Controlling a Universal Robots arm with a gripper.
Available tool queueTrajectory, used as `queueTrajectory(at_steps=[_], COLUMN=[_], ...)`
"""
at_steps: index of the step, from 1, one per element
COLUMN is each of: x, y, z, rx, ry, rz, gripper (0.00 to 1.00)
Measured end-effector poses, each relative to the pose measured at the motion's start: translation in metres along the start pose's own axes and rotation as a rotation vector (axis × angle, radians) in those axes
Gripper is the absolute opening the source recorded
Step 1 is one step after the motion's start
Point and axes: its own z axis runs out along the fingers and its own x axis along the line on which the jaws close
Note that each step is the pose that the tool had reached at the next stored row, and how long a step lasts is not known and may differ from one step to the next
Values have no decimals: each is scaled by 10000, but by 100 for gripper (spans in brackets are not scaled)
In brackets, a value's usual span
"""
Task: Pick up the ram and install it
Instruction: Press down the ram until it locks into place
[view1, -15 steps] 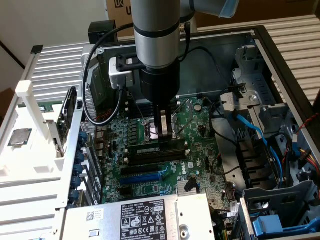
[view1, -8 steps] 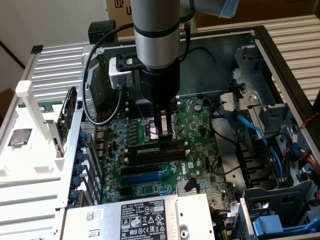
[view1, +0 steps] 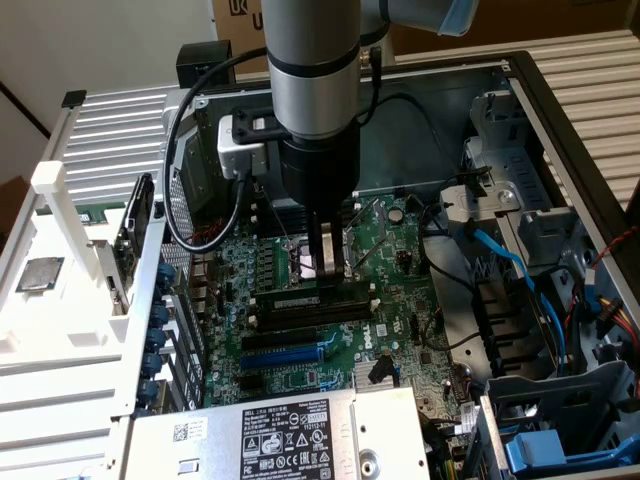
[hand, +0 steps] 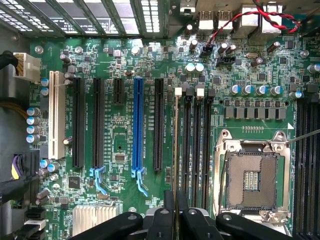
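**Inspector:** Exterior view first. Has the pick been made?

**Examiner:** Yes. The claw (view1: 325, 262) stands upright over the motherboard (view1: 400, 250) inside the open computer case (view1: 560, 120). The ram (view1: 300, 298) hangs at its fingertips with the labelled face showing. It runs parallel to the black memory slots (view1: 310, 316) and sits just beside the CPU socket (view1: 300, 262).

**Inspector:** Is it seated?

**Examiner:** I cannot tell from this view. Its lower edge meets the nearest slot's outline, but the contact itself is hidden.

**Inspector:** Wrist view, then.

**Examiner:** The claw (hand: 175, 197) is closed to a narrow gap, and its two fingers pinch the ram (hand: 174, 145), which is seen edge-on as a thin line. That line runs the length of the memory slots (hand: 192, 145), along the slot next to the long black expansion slot (hand: 158, 125). It lies well clear of the open CPU socket (hand: 252, 182).

**Inspector:** And the white end clips (hand: 178, 91)?

**Examiner:** I cannot tell whether they are latched.

**Inspector:** Your finding?

**Examiner:** In my judgement the pick-up is done and the stick is aligned with its slot. Full seating and latching are not confirmed, and the grip has not been released.
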Motion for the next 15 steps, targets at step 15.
queueTrajectory(at_steps=[15], x=[-4], y=[75], z=[0], rx=[371], ry=[-30], rz=[-27], gripper=[13])
